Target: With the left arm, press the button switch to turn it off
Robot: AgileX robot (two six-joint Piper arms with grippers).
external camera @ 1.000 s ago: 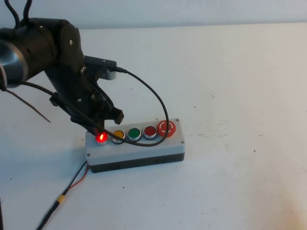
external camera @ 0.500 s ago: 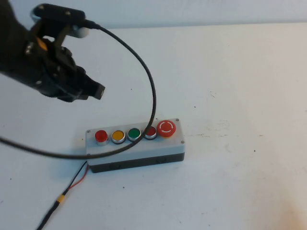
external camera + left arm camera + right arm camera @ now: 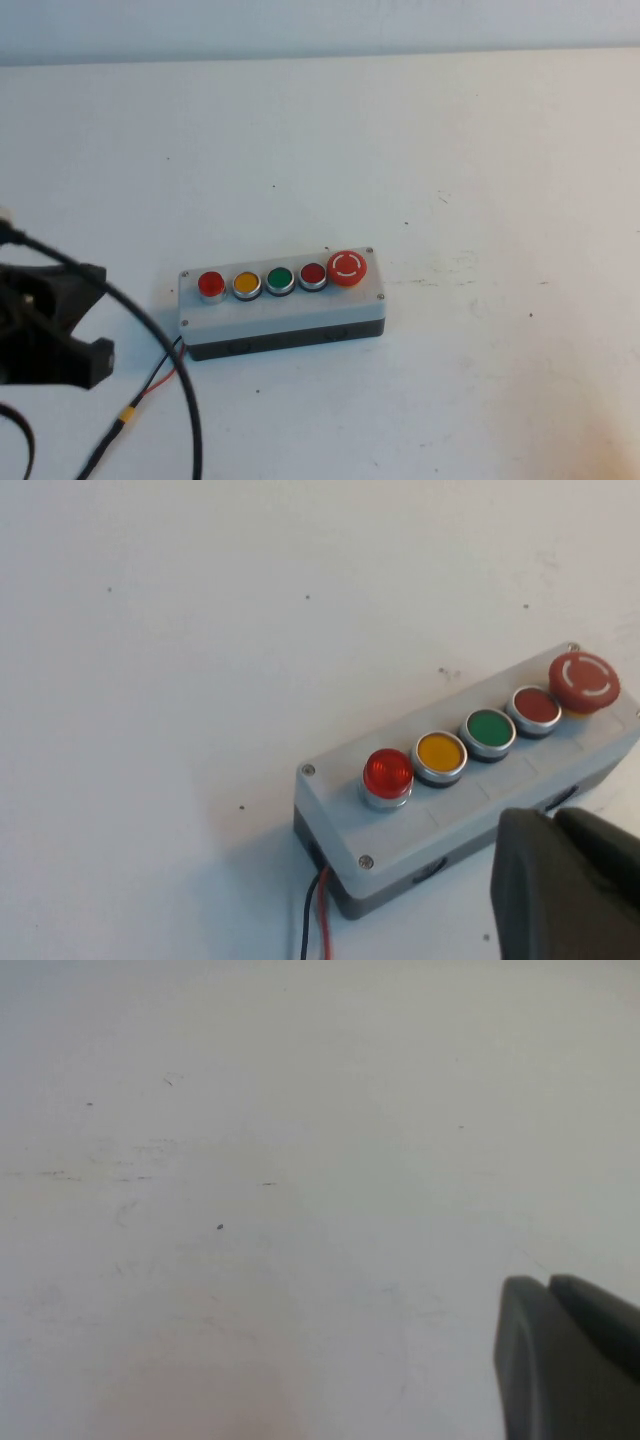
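A grey button box (image 3: 281, 318) lies on the white table with a row of red, yellow, green and red buttons and a red mushroom button (image 3: 347, 267). The leftmost red button (image 3: 211, 284) is unlit; it also shows in the left wrist view (image 3: 388, 774). My left gripper (image 3: 553, 815) is shut and empty, off the box on its left side. My left arm (image 3: 45, 330) sits at the near left, clear of the box. My right gripper (image 3: 548, 1282) is shut and empty over bare table.
Red and black wires (image 3: 150, 385) run from the box's left end toward the near edge. A black cable (image 3: 180, 390) from my left arm loops over the table beside them.
My left arm has lifted off the leftmost red button and drawn back to the near left. That button's red glow has gone out.
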